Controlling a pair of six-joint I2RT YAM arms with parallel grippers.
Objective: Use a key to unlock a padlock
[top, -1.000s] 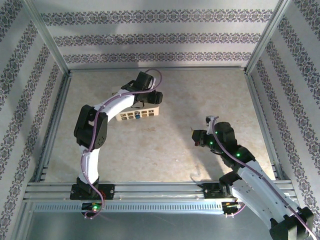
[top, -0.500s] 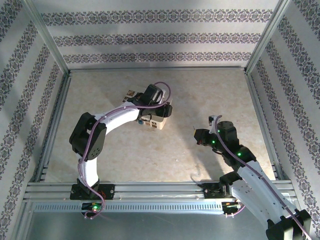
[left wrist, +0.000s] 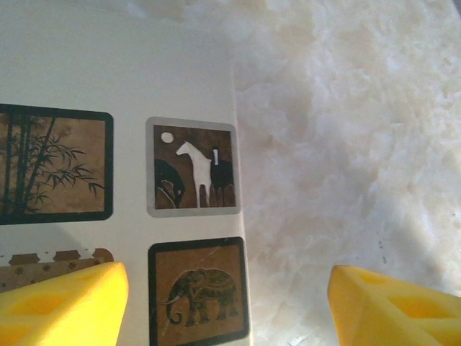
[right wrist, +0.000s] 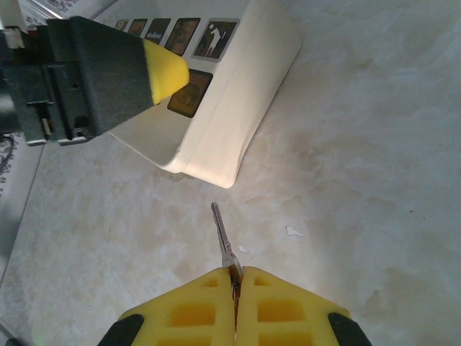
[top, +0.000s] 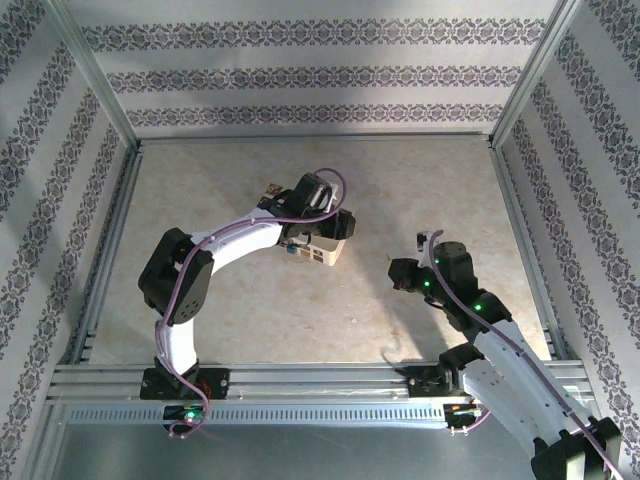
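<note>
A cream box (top: pixel 318 250) with picture tiles lies mid-table, and the small blue padlock (top: pixel 291 251) shows on its near side. My left gripper (top: pixel 324 226) hovers over the box, open. In the left wrist view one yellow finger (left wrist: pixel 65 303) is above the box top (left wrist: pixel 130 86) and the other (left wrist: pixel 396 306) is above bare table, straddling the box's right edge. My right gripper (right wrist: pixel 235 277) is shut on the key (right wrist: pixel 222 232), whose thin blade points at the box corner (right wrist: pixel 216 169) a short way off. It also shows in the top view as the right gripper (top: pixel 395 272).
The marble-look tabletop (top: pixel 400 190) is walled on three sides by patterned panels with metal posts. An aluminium rail (top: pixel 320 380) runs along the near edge by the arm bases. Small white flecks (right wrist: pixel 294 231) lie on the table near the key.
The left arm has swung right and nearer, and the cream box has shifted right and turned with it. The right gripper has barely moved and keeps the key.
</note>
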